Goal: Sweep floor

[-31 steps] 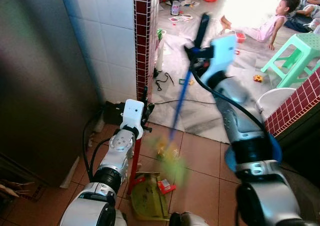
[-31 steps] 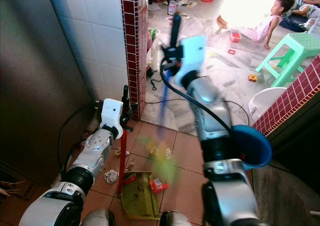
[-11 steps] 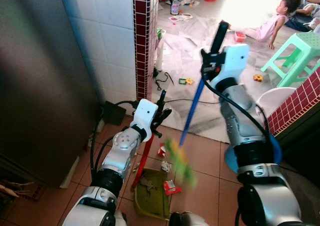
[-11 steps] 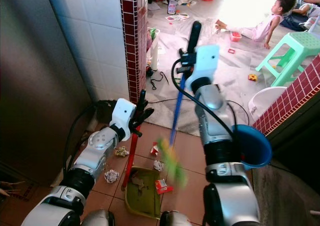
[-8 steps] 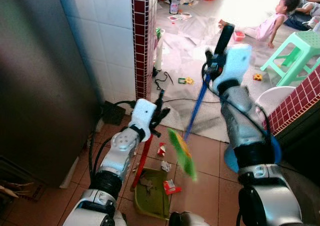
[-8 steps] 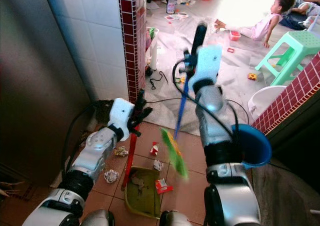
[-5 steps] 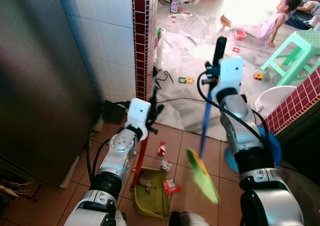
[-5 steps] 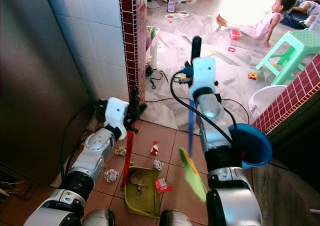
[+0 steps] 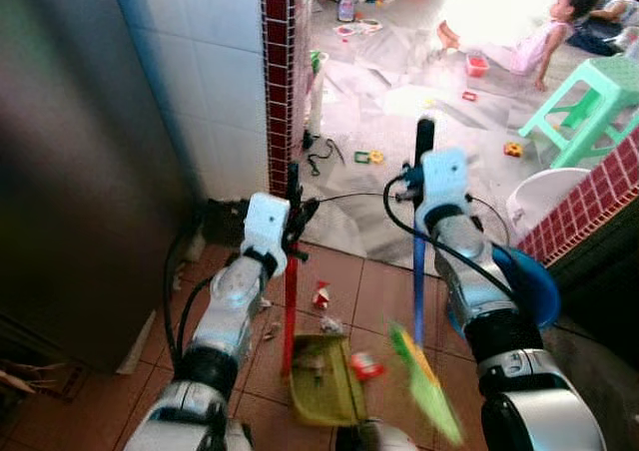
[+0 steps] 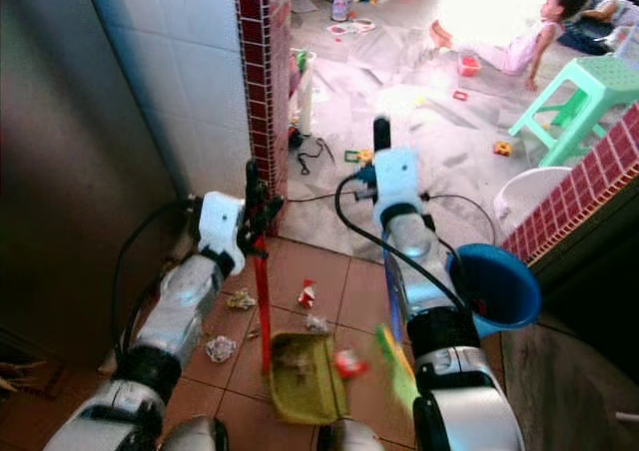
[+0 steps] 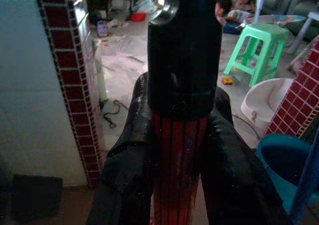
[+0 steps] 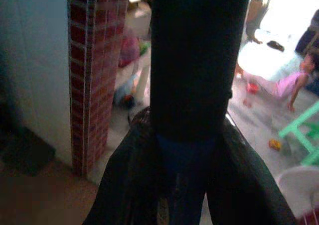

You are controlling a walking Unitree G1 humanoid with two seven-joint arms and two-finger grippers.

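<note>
Your right gripper (image 9: pixel 423 167) is clamped on the broom (image 9: pixel 417 271) handle near its black cap; in the right wrist view both fingers (image 12: pixel 127 170) press the blue shaft. Left gripper (image 9: pixel 293 212) is likewise closed round the dustpan (image 9: pixel 321 391) pole, fingers (image 11: pixel 127 170) hugging the red shaft just under its black cap. Change vs. 0.5 s ago: broom shaft now approx. vertical, and the green bristles (image 9: pixel 427 386) have swung further toward your right side, blurred, so prob. mid-stroke. Red scrap (image 9: pixel 364 364) that lay on the tile beside the pan now sits at the pan's right lip, partly on it as far as I can tell. Pan itself has shifted a bit to the right; pole now near upright w/ pan mouth flat on the tiles. Meaning: the sweep is netting debris, pan already holds some bits. Still loose on the floor: a red-white scrap (image 9: pixel 321 295) beyond the pan, a small crumpled piece (image 9: pixel 330 323) just past its far edge, and two paper wads (image 10: pixel 221 346) on the left side, near the dark cabinet (image 9: pixel 80 172). Judgement: task part done, several strokes left. Note the bristles are now on the far side from the remaining litter, so next pass needs a reach back over the pan. Blue bucket (image 9: pixel 527 281) sits close by your right arm; a person (image 9: pixel 544 27) sits well away on the bright floor.
</note>
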